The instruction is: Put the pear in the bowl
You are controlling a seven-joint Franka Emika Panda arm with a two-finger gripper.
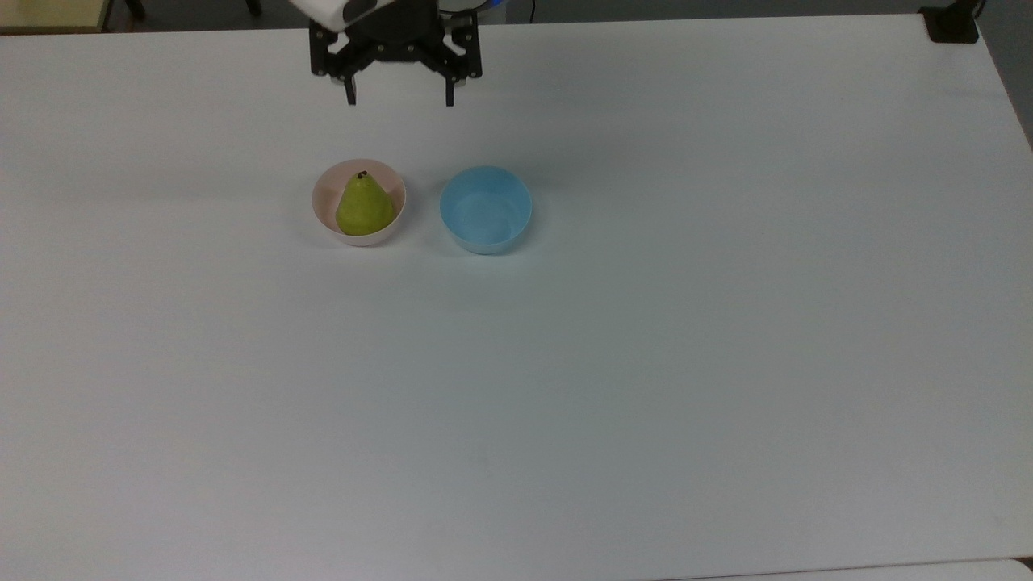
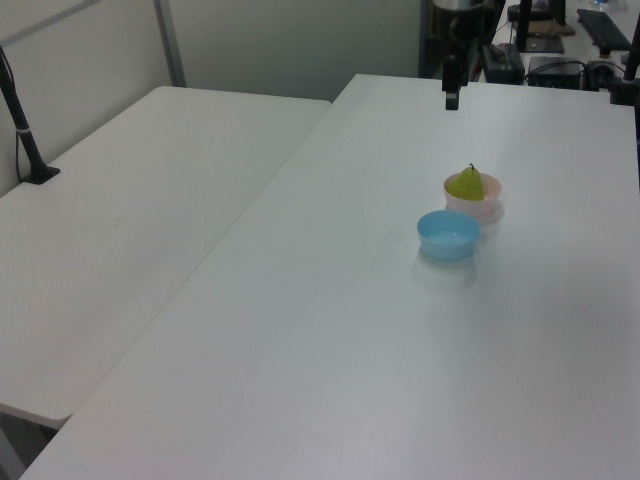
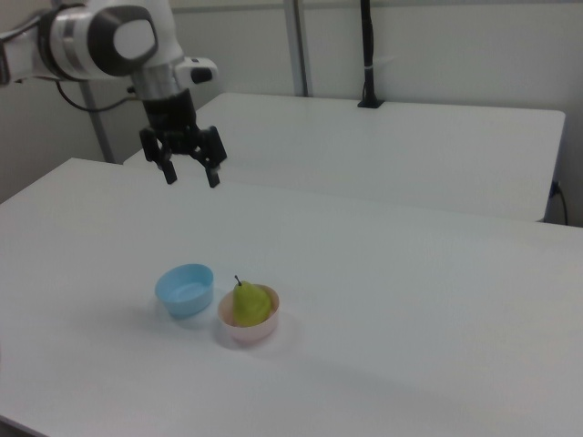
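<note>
Pretty much done here, pear's in the bowl

Pear [image 1: 364,208] sitting upright inside the pink bowl [image 1: 326,189], stem up, well below and clear of the fingertips. Gripper [image 1: 399,102] hanging high above the table [image 1: 646,363], fingers spread wide with nothing between them. Blue bowl [image 1: 485,210] just beside the pink one, empty, also well under the fingers. Looks like nothing left but parking the arm, no sign of the pear tipping out
</note>
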